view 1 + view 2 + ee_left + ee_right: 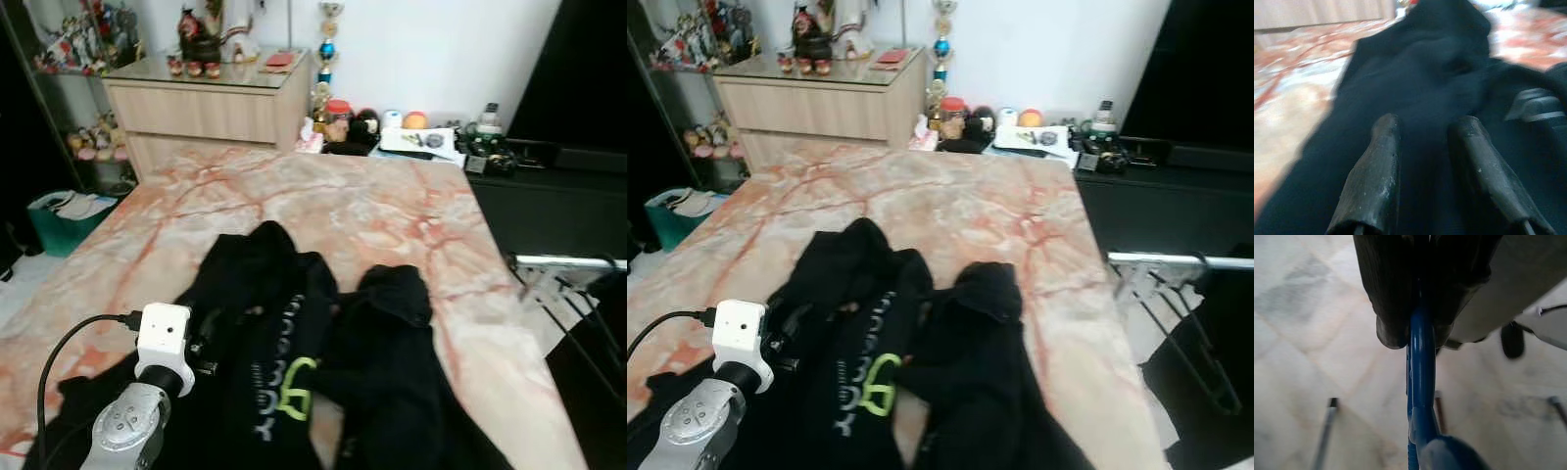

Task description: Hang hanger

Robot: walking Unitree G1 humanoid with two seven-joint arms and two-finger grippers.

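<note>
In the right wrist view the right gripper has its two black fingers pressed together on a blue hanger, whose bar runs out from between the tips, well above a pale tiled floor.

In the left wrist view the left gripper lies low over a black garment, its fingers parted by a narrow gap with nothing between them; whether the tips touch the cloth is unclear. In the head views the silver left arm reaches forward from the near edge, a white camera block on its wrist, stretched across the dark clothes.

Those clothes, a black garment with green lettering among them, lie heaped at the near end of a table with a marbled pink top. Off its right edge stands a pale metal rack with thin bars. Beyond the far end are a wooden dresser carrying figurines and a low dark cabinet with small items on it.
</note>
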